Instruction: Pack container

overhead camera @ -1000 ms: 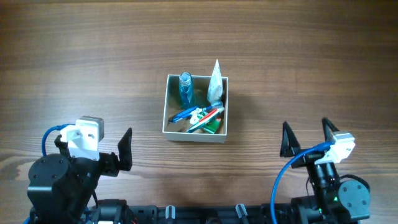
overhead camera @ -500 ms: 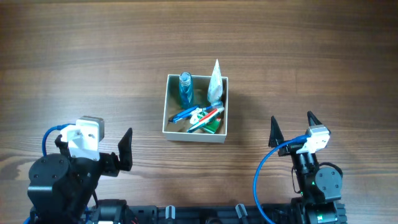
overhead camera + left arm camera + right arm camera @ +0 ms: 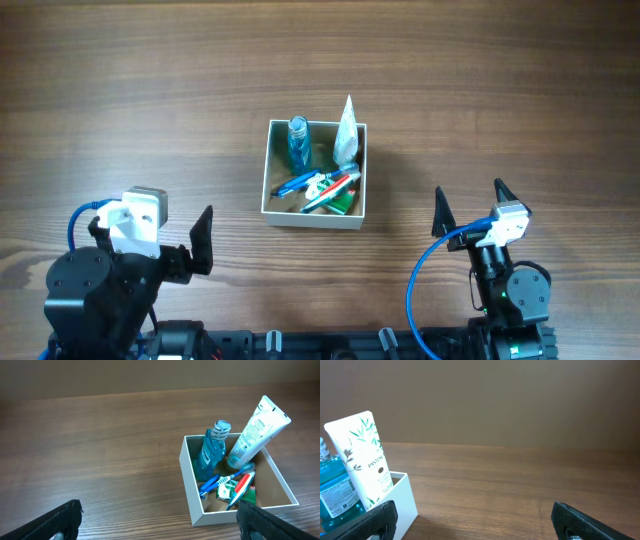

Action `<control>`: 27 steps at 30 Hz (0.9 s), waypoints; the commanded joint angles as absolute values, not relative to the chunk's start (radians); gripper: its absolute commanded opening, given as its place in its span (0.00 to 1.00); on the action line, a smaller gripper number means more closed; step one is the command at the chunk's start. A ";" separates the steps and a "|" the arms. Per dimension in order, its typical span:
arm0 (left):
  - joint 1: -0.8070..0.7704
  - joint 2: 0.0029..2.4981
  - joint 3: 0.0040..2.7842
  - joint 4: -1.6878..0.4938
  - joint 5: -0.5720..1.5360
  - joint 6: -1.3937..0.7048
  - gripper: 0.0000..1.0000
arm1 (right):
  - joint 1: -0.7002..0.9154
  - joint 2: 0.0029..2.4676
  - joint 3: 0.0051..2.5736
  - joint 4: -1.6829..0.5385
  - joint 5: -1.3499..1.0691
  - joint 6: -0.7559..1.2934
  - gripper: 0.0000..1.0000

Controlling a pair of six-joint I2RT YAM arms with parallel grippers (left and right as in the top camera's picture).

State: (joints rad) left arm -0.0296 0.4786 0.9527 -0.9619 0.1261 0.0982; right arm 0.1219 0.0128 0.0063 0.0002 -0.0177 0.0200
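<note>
The box (image 3: 314, 219) looks light and its walls thin, so pinch one wall. The left gripper (image 3: 172, 222) and right gripper (image 3: 468, 195) are open and empty.

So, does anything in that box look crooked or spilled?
Only mildly: the white squeeze tube leans tilted in a corner of the square white-walled box, poking well above its rim beside the clear blue bottle. I see no spill or damage.

In the right wrist view the container (image 3: 402, 500) runs off the left and bottom edges, and its wall hides the foot of the white tube (image 3: 362, 455); the blue bottle (image 3: 335, 491) is cut by the left edge. Toothbrushes (image 3: 212, 483) cover much of a green packet (image 3: 223, 493), its print too small to read.
</note>
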 commanded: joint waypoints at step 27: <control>0.012 0.003 0.218 -0.303 0.246 0.084 1.00 | 0.123 0.007 0.005 0.003 -0.023 0.003 1.00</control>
